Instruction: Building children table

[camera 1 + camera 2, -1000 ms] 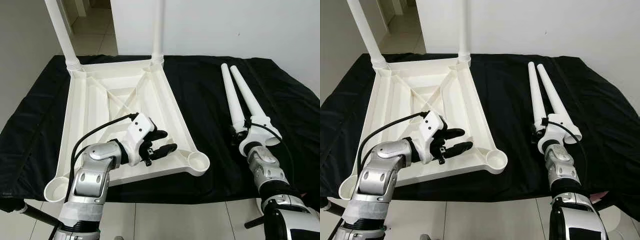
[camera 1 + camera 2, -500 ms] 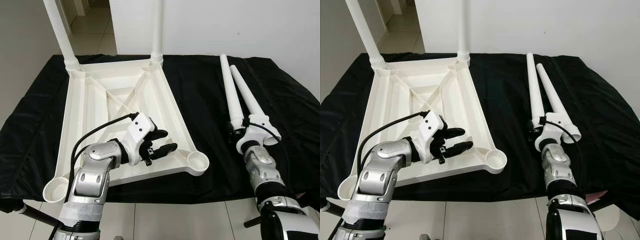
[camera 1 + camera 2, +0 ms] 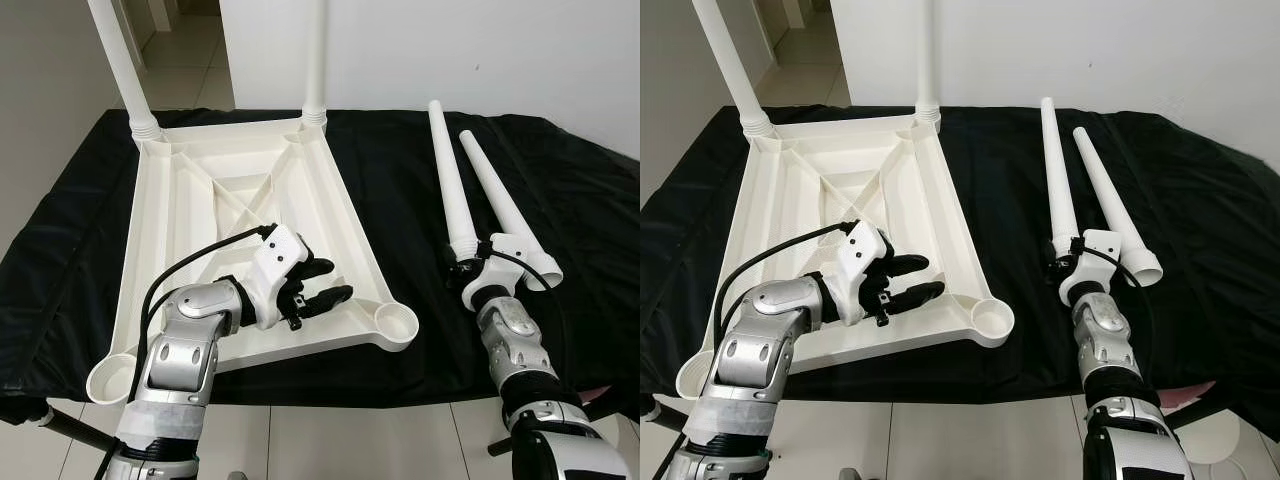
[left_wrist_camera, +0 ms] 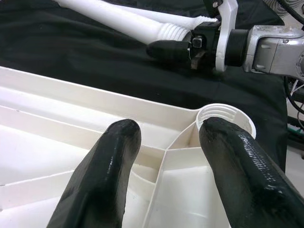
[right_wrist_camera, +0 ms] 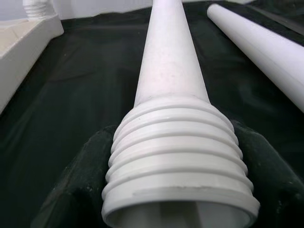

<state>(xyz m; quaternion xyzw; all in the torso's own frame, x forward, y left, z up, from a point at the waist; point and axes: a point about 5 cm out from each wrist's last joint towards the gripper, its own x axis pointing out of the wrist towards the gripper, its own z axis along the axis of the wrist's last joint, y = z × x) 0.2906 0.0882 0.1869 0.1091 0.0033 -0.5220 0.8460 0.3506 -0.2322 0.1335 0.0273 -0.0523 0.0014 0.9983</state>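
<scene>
**Right wrist view: threaded leg end clamped between the fingers**

Right wrist view shows the ribbed, threaded end of a white table leg [image 5: 175, 142] sitting between two black fingers [image 5: 80, 190], which press on it from both sides. The leg's shaft runs away from the camera over the black cloth [image 5: 71, 85]. A second loose leg [image 5: 266, 42] lies just beside it on the cloth.

From the head camera, the right gripper [image 3: 462, 268] grasps that leg [image 3: 447, 170] at its wide threaded end, near the front right part of the cloth-covered surface. The leg points away from the robot, its thin tip toward the far edge. The other loose leg [image 3: 500, 205] lies to its right, near it at the tips and spreading apart toward the wide ends.

The upturned white tabletop [image 3: 180, 200] lies on the left half of the black cloth [image 3: 400, 150], ribbed underside facing up. Two legs already stand upright in its far corners: one at the far left [image 3: 120, 60] and one at the far right [image 3: 317, 55]. The near right corner socket [image 3: 397, 322] and the near left corner socket [image 3: 112, 378] are open.

The left gripper [image 3: 325, 283] hovers over the near edge of the tabletop, fingers spread apart and holding nothing, pointing toward the near right socket. In the left wrist view, its two black fingers [image 4: 102, 175] frame the tabletop's ribs, with the threaded socket [image 4: 223, 116] just beyond one fingertip and the right gripper [image 4: 190, 47] with its leg farther off on the cloth.
</scene>
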